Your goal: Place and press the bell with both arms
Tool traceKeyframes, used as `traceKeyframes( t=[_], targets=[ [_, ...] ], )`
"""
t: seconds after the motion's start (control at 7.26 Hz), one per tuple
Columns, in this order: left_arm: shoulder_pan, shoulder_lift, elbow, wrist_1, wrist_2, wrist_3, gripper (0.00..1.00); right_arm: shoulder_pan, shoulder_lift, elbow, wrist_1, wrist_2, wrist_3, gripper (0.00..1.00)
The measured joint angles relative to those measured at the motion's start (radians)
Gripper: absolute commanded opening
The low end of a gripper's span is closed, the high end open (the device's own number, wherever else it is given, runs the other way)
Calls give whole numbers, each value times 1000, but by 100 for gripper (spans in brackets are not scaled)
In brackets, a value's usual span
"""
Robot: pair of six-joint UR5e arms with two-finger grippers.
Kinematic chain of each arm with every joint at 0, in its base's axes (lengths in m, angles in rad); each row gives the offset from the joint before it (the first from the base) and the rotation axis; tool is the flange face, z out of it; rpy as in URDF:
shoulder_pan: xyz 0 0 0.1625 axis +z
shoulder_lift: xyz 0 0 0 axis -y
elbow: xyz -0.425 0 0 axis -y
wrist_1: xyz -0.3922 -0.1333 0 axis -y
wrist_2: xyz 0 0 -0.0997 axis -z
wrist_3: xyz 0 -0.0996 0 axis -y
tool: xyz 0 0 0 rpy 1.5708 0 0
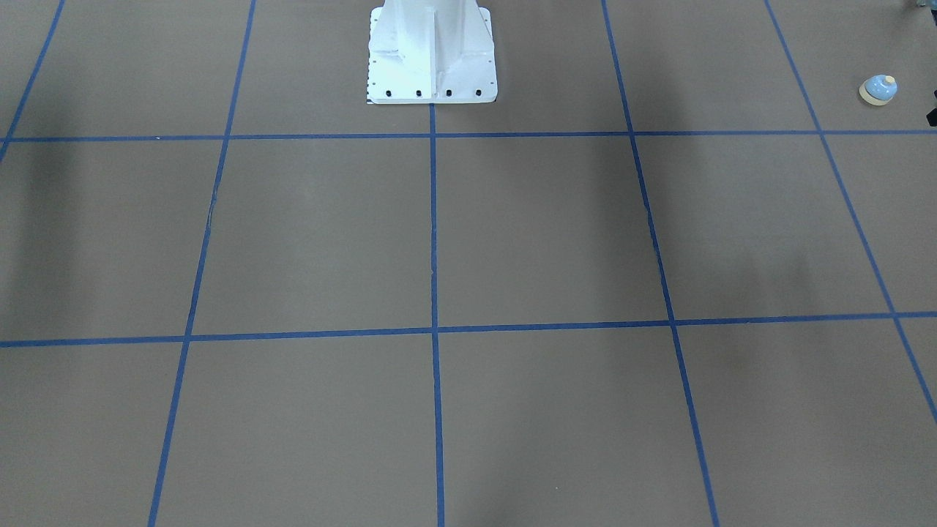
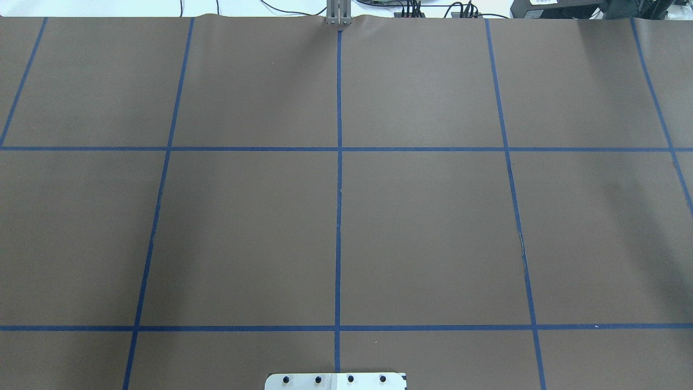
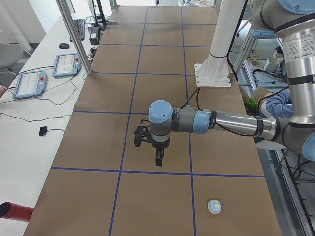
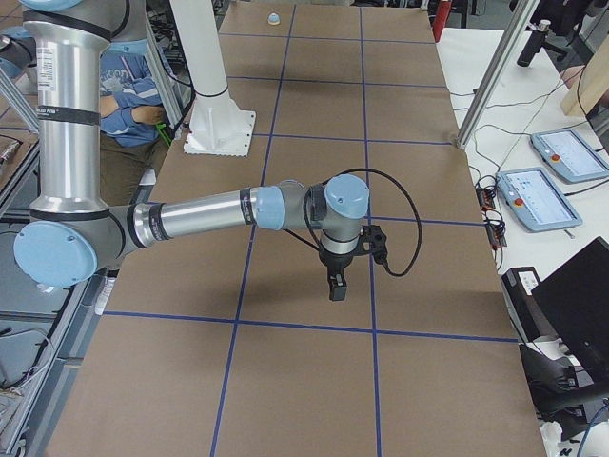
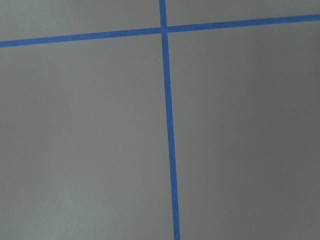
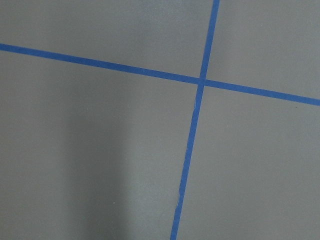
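Bell (image 3: 214,206) is sitting upright at the table's left end, in the corner cell on the robot's side, close to the end edge. Left arm (image 3: 231,123) is reaching out high over the table. Left gripper (image 3: 158,160) is pointing straight down above a cell further in, well apart from the bell, with bare cover lying between them. Fingers are too small here, so can't tell if they're spread or pressed together. White pedestal (image 1: 432,58) is standing mid-table at the robot-side edge. Right arm (image 4: 200,217) is posing likewise, right gripper (image 4: 336,284) hanging down above the surface; can't tell its state either. Front-facing view is catching the bell at its right edge, while overhead is showing neither bell nor arms. Wrist cams are showing only brown cover (image 2: 243,227) and blue tape lines (image 2: 339,189). Teach pendants (image 4: 538,198) are lying on the desk along the far side.
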Motion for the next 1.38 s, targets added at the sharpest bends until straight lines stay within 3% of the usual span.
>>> traceKeyframes(
  t=[0.69, 0.96, 1.38],
  targets=[
    [2, 13, -12, -23, -2, -1, 100, 10, 2, 15, -16, 12, -4, 100],
    [6, 22, -30, -25, -57, -2, 100, 10, -1, 15, -11, 28, 0, 100],
    [85, 43, 84, -92, -69, 0, 100, 7, -4, 14, -6, 62, 3, 100]
  ],
)
